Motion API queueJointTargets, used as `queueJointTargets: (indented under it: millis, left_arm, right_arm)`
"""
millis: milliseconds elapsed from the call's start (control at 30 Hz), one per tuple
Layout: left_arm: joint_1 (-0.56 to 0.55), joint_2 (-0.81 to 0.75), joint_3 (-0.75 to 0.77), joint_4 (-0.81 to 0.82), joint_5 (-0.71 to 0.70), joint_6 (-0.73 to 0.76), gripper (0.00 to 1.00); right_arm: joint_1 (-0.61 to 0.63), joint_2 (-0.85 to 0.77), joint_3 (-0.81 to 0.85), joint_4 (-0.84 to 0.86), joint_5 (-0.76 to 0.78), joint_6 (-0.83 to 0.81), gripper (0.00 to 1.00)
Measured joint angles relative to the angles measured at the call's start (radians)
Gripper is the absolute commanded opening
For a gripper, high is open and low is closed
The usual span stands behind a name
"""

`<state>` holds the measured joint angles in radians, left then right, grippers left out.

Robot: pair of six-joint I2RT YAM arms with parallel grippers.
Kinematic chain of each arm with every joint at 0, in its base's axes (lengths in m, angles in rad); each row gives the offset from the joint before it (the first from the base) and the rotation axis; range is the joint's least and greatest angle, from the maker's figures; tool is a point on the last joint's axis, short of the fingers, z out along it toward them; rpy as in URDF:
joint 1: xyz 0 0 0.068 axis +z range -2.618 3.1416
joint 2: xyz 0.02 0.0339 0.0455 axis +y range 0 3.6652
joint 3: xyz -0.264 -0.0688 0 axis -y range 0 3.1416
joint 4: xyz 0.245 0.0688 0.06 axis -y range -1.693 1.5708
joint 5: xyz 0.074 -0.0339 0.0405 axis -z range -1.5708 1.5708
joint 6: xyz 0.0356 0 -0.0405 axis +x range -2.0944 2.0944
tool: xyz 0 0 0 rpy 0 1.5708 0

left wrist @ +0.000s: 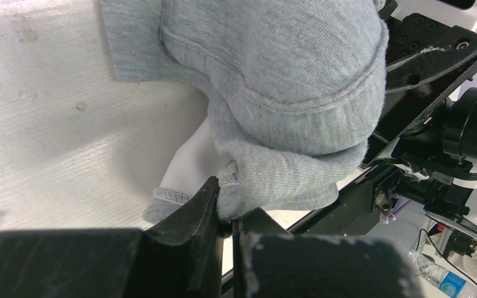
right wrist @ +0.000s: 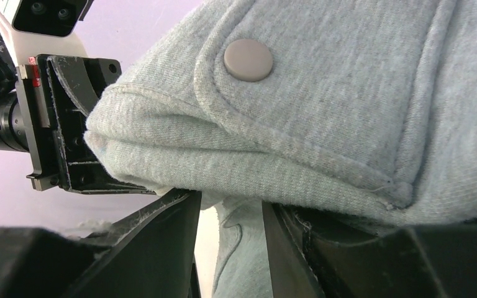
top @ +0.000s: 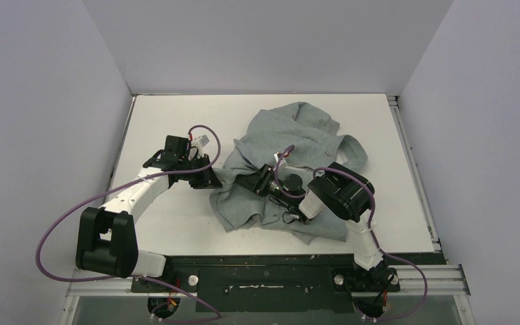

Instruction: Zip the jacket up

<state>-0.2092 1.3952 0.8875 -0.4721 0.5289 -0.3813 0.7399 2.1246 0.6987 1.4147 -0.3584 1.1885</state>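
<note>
**Both grippers crowding the same bit of jacket**

So the jacket [top: 298,132] is lying crumpled on the table [top: 169,115], bunching up just beyond both grippers. The left gripper [left wrist: 227,214] is clamping tight on a thick fold of the grey cloth, pinching it right at its tips, with the rest bulging up above it. The right gripper [right wrist: 230,233] is sitting partly open, jaws apart, with cloth draping over the top of them and a bit hanging in the gap. The two are practically nose to nose, each one filling a side of the other's wrist view. The overhead view is only giving a grey lump, while the right wrist view is picking up a flap with a round snap [right wrist: 248,59] just above its fingers. Purple cables [top: 61,223] are looping over both arms.
</note>
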Motion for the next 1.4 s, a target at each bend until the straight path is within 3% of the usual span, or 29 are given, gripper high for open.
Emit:
queueJointTargets:
  millis: [933, 1400]
  left_arm:
    - [0.000, -0.011, 0.002, -0.006, 0.000, 0.000, 0.00]
    - [0.000, -0.019, 0.006, -0.013, 0.000, 0.000, 0.00]
  right_arm:
    - [-0.001, 0.030, 0.002, -0.007, 0.002, 0.013, 0.47]
    - [-0.037, 0.100, 0.013, 0.125, -0.023, 0.053, 0.44]
